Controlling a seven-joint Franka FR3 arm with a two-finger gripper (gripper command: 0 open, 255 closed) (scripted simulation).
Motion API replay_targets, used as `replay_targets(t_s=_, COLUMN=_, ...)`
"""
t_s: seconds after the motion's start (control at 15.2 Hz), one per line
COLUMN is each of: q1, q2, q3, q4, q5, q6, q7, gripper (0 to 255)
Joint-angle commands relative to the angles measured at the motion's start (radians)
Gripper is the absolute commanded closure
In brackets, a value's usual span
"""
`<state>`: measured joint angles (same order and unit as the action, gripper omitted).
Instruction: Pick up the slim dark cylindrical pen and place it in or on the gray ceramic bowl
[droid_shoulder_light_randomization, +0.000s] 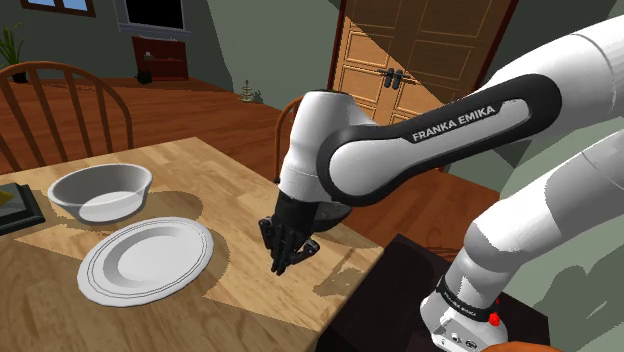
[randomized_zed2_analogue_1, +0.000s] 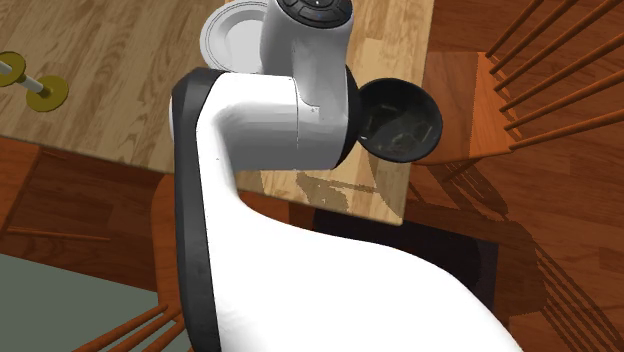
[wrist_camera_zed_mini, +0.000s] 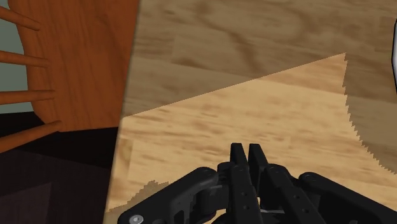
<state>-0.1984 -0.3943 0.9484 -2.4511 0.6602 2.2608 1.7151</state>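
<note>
Table (droid_shoulder_light_randomization: 250, 180): light tan wood grain, with a paler patch below the fingers (wrist_camera_zed_mini: 238, 159). Fingers: all black. Bowl (droid_shoulder_light_randomization: 100, 192): plain pale grey-white. Plate (droid_shoulder_light_randomization: 145, 260): white, thin dark rim rings. Arm (droid_shoulder_light_randomization: 330, 130): white with black joint bands. Chair (wrist_camera_zed_mini: 83, 57): red-brown wood.
</note>
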Motion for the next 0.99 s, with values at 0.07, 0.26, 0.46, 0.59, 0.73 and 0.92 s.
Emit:
replay_targets(t_s=0.07, q1=0.008, q2=-0.030, q3=-0.027, q4=0.023, q5=-0.003, q6=-0.052, q7=0.005, gripper=255)
replay_targets(t_s=0.26, q1=0.014, q2=-0.055, q3=-0.050, q4=0.046, q5=-0.008, q6=-0.100, q7=0.010, gripper=255)
replay_targets(t_s=0.46, q1=0.019, q2=-0.076, q3=-0.072, q4=0.071, q5=-0.014, q6=-0.145, q7=0.016, gripper=255)
replay_targets(t_s=0.59, q1=0.021, q2=-0.088, q3=-0.086, q4=0.088, q5=-0.019, q6=-0.175, q7=0.021, gripper=255)
replay_targets(t_s=0.73, q1=0.023, q2=-0.099, q3=-0.099, q4=0.106, q5=-0.024, q6=-0.204, q7=0.026, gripper=255)
replay_targets(t_s=0.92, q1=0.024, q2=-0.112, q3=-0.118, q4=0.135, q5=-0.033, q6=-0.246, q7=0.034, gripper=255)
